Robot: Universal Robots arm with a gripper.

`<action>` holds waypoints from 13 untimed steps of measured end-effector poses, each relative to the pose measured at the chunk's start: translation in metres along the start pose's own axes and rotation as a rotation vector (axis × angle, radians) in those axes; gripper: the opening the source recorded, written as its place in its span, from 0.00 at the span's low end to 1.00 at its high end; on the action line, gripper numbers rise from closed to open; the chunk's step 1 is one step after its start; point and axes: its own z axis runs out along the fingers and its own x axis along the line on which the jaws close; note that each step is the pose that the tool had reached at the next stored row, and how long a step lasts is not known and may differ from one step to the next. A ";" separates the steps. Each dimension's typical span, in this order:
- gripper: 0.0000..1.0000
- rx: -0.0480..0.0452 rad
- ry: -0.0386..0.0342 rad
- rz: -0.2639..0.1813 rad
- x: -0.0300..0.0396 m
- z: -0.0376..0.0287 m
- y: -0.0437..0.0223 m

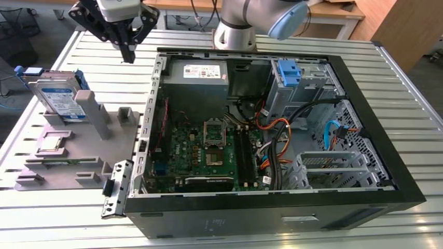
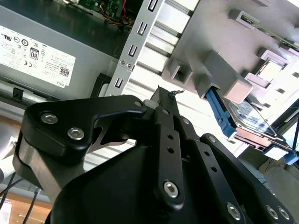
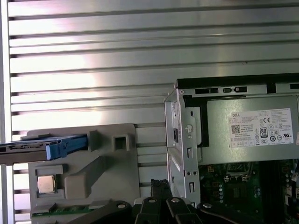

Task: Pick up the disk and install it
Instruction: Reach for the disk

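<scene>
The disk (image 1: pixel 59 98) stands on edge in a slot of the grey holder (image 1: pixel 83 150) at the exterior view's left, its white and blue label facing out and blue rails along its edges. In the first wrist view the disk (image 3: pixel 28 149) shows edge-on, and in the second wrist view the disk (image 2: pixel 247 123) sits behind a grey post. My gripper (image 1: pixel 128 53) hangs over the slatted table between the holder and the open computer case (image 1: pixel 277 202), behind and to the right of the disk. Its black fingers (image 2: pixel 164 100) are pressed together and hold nothing, as the fingertips (image 3: pixel 161 184) also show.
The case lies open with a grey power-supply box (image 1: pixel 197 78), a motherboard (image 1: pixel 207 150), cables and a blue caddy (image 1: pixel 287 72) in the drive cage. The grey holder also carries a processor chip (image 1: pixel 55 141). A silver latch strip (image 1: pixel 116 189) lies by the case's front corner.
</scene>
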 end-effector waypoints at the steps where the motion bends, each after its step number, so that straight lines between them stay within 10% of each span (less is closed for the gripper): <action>1: 0.11 0.0001 0.0000 0.000 0.0014 0.0000 -0.0001; 13: 0.11 0.0000 0.0000 0.000 0.0206 0.0003 -0.0016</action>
